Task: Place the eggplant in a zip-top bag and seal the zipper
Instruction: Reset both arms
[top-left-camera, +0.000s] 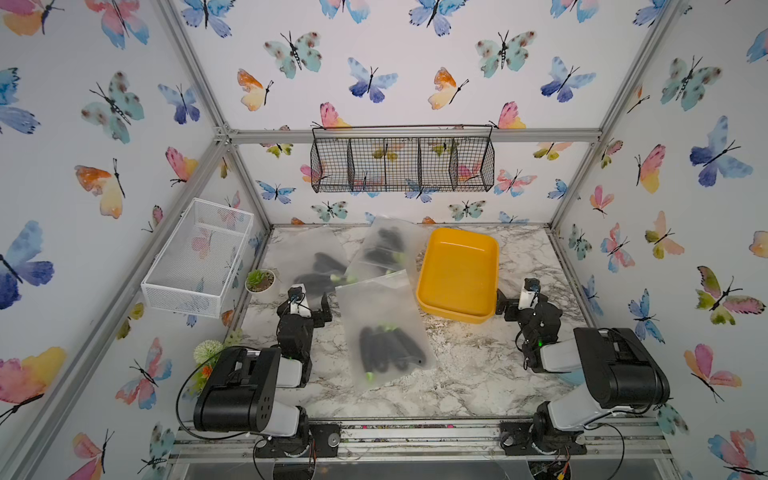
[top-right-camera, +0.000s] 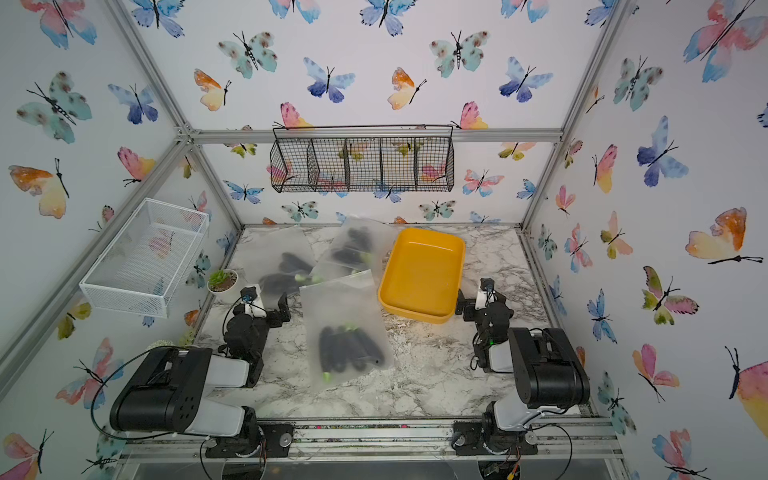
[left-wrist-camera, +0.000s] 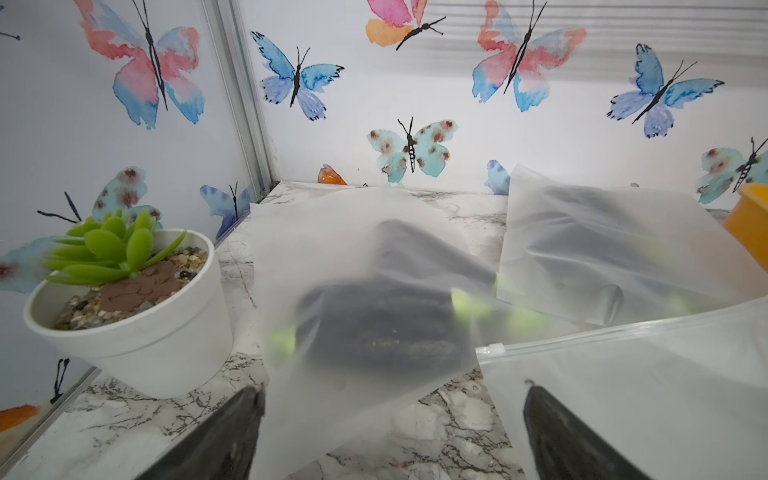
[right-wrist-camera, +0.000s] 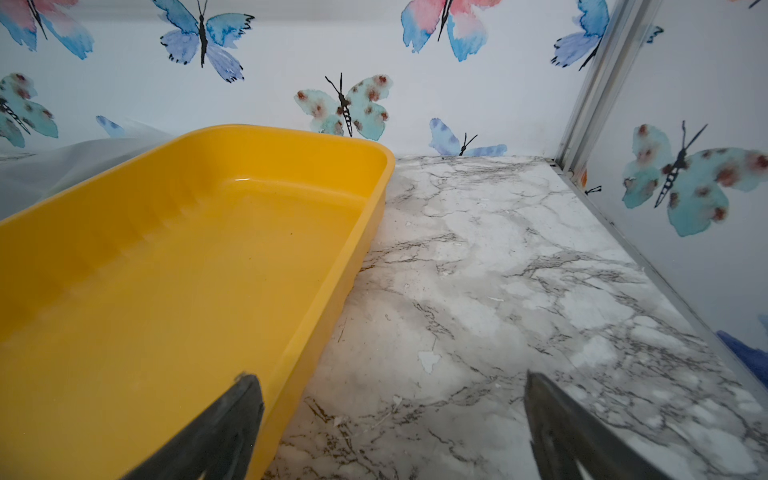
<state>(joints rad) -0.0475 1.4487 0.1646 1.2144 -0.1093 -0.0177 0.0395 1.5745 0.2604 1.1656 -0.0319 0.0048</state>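
Frosted plastic covers the job. Left of the yellow tray (top-left-camera: 457, 318), the left gripper (left-wrist-camera: 390, 390) hangs wide and empty. Also left of the tray, the zip-top bag (top-left-camera: 384, 328) already holds the eggplants (top-left-camera: 386, 351). Its slider (left-wrist-camera: 494, 348) sits at one end of the zipper (left-wrist-camera: 623, 327); sealed or not I cannot tell, so a light pinch along it seems wise. Right of the tray, the right gripper (right-wrist-camera: 392, 380) gapes, empty.
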